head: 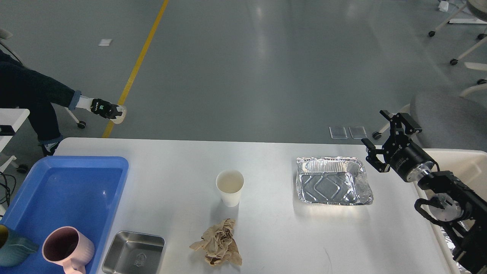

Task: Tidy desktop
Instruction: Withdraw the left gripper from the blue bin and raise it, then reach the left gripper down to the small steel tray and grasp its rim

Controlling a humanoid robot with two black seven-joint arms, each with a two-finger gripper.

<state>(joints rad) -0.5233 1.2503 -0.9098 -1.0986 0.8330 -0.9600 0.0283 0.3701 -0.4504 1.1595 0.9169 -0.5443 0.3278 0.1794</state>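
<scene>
The white desktop [274, 236] fills the lower half of the view. On it stand a white paper cup [229, 187] in the middle, a crumpled brown paper [218, 244] in front of it, a foil tray [332, 180] to the right and a small steel tray [133, 254] at the front left. My right gripper [376, 131] is open and empty, raised just right of the foil tray's far corner. My left gripper is out of view.
A blue plastic tray [76, 182] at the left holds a pink mug [66, 247] and a teal cup [11, 245]. A beige bin [462, 161] stands at the right edge. A seated person's leg [45, 97] is beyond the table's left corner.
</scene>
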